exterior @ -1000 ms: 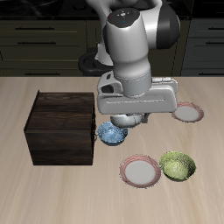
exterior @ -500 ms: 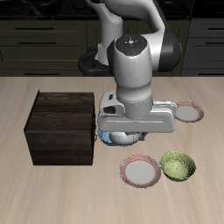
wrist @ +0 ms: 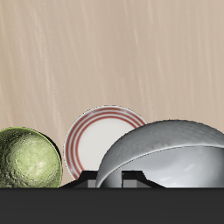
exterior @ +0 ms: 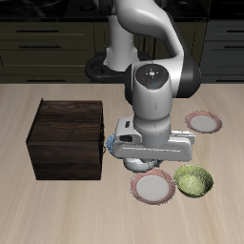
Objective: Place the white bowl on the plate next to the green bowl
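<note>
I've got the white bowl (wrist: 166, 150) clamped in the pincer (wrist: 109, 179) up off the counter (exterior: 57, 210) — the plate (exterior: 153, 187) beside the green bowl (exterior: 193, 179) sits just ahead, toward the front edge.

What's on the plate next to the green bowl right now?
Nothing rests on the plate beside the green bowl: its ringed centre is bare. The white bowl, held above, covers one edge in the wrist view, so that part is unseen.

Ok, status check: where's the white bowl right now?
Gripper carrying white bowl, jaws hidden. Above the table, just short of the plate beside the green bowl. Nothing on the plate.
</note>
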Available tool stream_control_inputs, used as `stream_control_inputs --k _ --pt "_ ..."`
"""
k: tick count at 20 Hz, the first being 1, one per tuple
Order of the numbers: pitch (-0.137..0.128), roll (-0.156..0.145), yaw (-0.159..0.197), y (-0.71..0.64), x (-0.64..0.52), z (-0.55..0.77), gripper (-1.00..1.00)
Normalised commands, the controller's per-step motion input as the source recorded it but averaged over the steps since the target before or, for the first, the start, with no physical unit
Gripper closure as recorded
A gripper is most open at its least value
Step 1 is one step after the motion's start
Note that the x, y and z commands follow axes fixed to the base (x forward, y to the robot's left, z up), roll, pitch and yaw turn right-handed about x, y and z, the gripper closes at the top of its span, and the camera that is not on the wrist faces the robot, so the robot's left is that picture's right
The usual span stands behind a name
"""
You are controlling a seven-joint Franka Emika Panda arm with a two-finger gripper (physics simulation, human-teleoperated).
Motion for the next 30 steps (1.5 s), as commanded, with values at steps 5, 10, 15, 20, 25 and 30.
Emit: stream_control_inputs --k 5,10,15,20,25,30 --pt "0.043 -0.001 -0.019 0.07 0.07 -0.32 1.0" --pt "0.063 0.007 -0.009 0.05 -0.02 -0.4 1.0" --pt "0.037 -0.006 0.023 0.0 -0.06 -0.33 1.0" --pt "0.023 0.0 0.022 0.06 -0.12 -0.23 1.0" --pt "0.012 0.005 0.039 0.14 -0.12 -0.17 1.0" --pt "0.04 0.019 -0.022 0.0 -0.07 -0.05 -1.0"
